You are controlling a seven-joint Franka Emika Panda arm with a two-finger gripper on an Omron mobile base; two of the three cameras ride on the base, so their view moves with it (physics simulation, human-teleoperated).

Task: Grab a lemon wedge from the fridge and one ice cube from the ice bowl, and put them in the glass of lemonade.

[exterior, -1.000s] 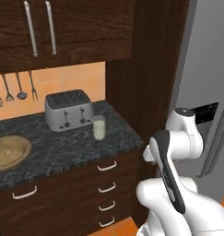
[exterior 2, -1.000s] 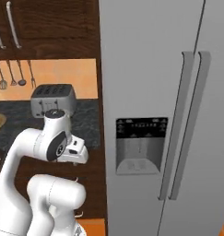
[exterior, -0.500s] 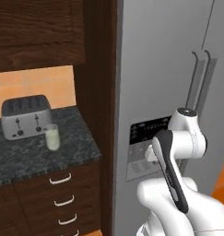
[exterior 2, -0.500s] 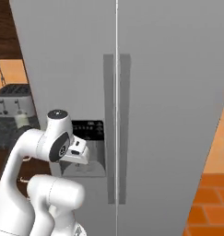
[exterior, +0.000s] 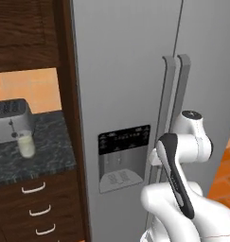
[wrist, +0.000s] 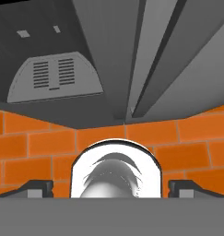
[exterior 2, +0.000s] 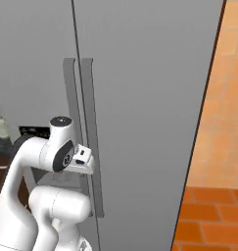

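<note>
The grey double-door fridge [exterior: 130,71] stands right ahead with both doors closed. Its two long vertical handles [exterior 2: 88,127] meet at the middle, and the black-panelled dispenser recess [exterior: 122,158] sits in the left door. My gripper [wrist: 111,188] is open and holds nothing. It hangs folded close in front of the handles, pointing down along the fridge front [wrist: 109,55] toward the floor. The glass of lemonade [exterior: 25,143] stands on the dark counter at far left, in front of the toaster. The lemon wedge, ice cube and ice bowl are out of view.
A silver toaster [exterior: 10,120] sits on the speckled counter [exterior: 50,156] over dark drawers [exterior: 33,208]. Dark wooden cabinets [exterior: 26,33] hang above. Orange tiled floor [exterior 2: 213,215] opens to the right of the fridge.
The base has driven to the right, so the whole scene slid left: the ice bowl left the picture and the fridge doors came to the centre. The arm's folded pose looks unchanged.
</note>
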